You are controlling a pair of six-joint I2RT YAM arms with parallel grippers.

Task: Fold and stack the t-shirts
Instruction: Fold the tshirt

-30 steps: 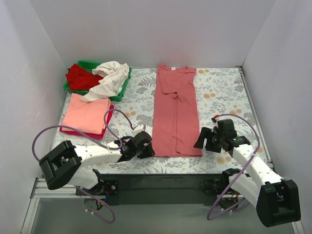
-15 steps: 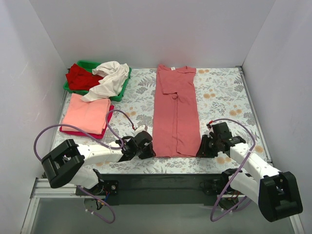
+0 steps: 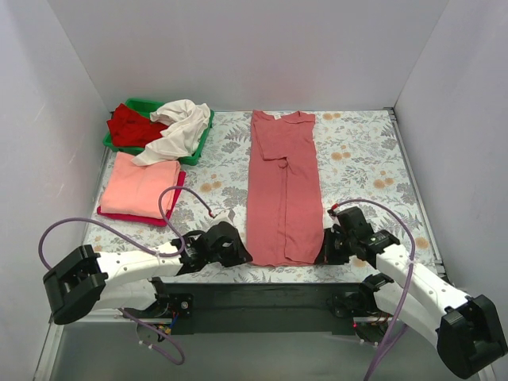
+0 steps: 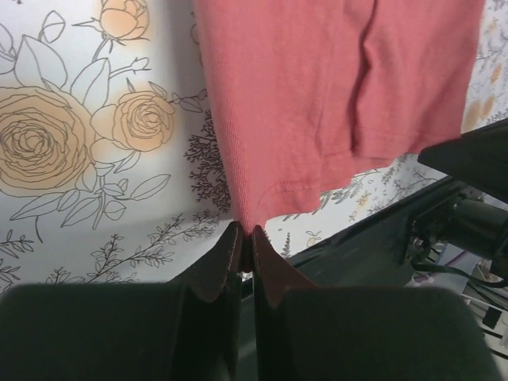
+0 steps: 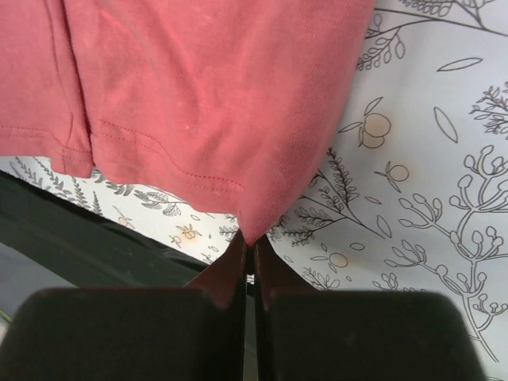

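Both claws have closed in on the near hem of the dusty-rose t-shirt [image 3: 282, 186] since 1 second ago, and the shirt has slid slightly toward the arms. The left claw [image 4: 247, 232] is clamped tight on the hem's left corner; the right claw [image 5: 249, 242] pinches the right corner the same way. The shirt lies lengthwise on the floral surface [image 3: 357, 159], folded into a narrow strip, neck at the far end. Far left, a salmon-pink t-shirt [image 3: 141, 186] rests folded on a flat red t-shirt [image 3: 135, 216], beside a green bin [image 3: 195, 152] holding a crumpled red t-shirt [image 3: 131, 127] and a cream-white t-shirt [image 3: 178, 127].
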